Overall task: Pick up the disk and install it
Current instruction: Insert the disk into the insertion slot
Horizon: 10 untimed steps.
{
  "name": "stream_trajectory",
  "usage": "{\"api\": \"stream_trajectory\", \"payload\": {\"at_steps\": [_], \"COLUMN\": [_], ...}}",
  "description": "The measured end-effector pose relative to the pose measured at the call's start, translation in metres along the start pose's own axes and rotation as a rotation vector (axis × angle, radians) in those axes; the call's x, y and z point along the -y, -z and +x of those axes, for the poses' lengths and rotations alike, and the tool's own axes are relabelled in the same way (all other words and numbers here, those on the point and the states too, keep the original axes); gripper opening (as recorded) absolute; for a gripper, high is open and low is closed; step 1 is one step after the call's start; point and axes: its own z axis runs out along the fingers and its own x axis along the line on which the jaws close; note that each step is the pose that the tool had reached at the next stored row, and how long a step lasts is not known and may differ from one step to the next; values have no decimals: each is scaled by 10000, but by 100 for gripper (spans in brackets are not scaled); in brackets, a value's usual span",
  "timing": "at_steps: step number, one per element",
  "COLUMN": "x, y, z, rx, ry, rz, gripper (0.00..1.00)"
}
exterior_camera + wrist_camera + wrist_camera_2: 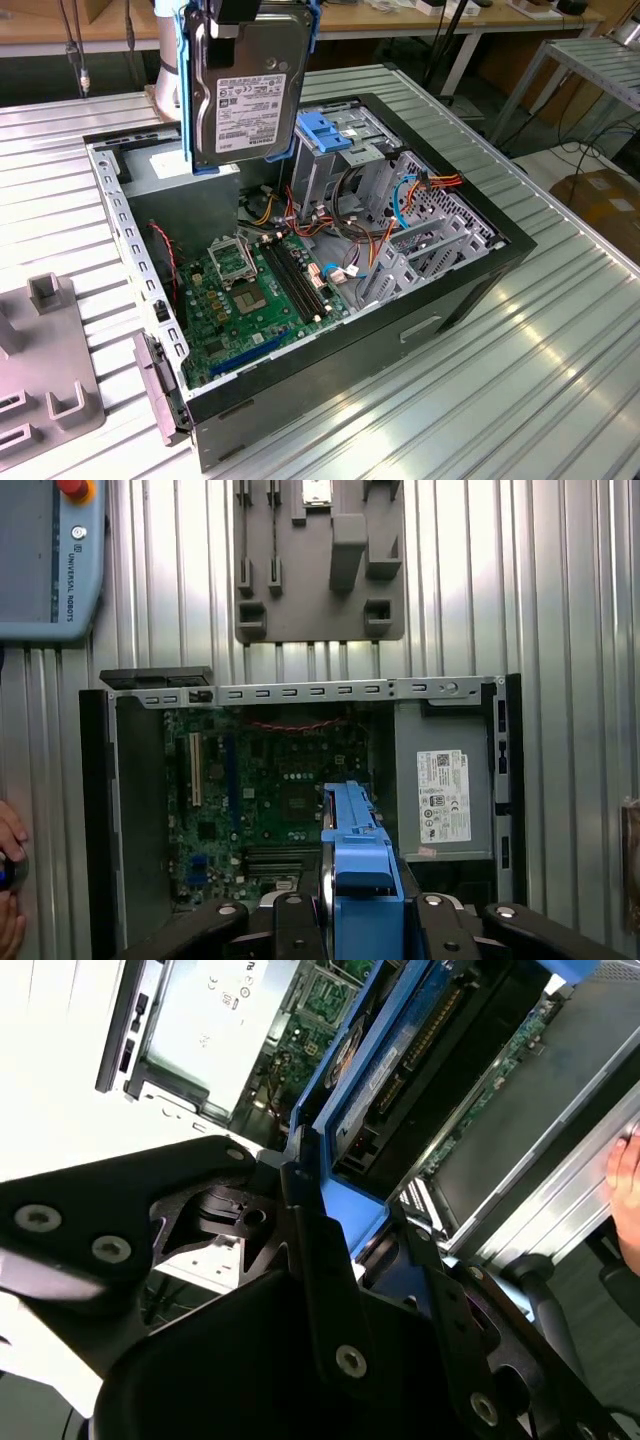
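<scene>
The disk (245, 100), a silver-grey drive with a white label and a light-blue bracket, hangs upright in the air above the back corner of the open computer case (480, 290). My gripper (235, 12) comes down from above and is shut on its top edge. In the second wrist view the black fingers (300, 1210) clamp the blue bracket, with the disk (400, 1070) seen edge-on. The first wrist view looks down past the bracket of the disk (360, 860) into the case. The silver drive cage (325, 135) with a blue tab stands just to the exterior view's right of the disk.
Inside the case lie a green motherboard (250, 290), loose cables (400, 195) and a grey power-supply box (445, 780). A grey fixture plate (40, 370) rests on the ribbed metal table. A teach pendant (50, 560) and a person's hand (8, 880) are nearby.
</scene>
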Motion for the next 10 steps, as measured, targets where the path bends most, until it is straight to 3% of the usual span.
{"api": "stream_trajectory", "payload": {"at_steps": [10], "x": [55], "y": [-1], "z": [52], "rx": [0], "ry": [-1], "rz": [0], "gripper": [37]}}
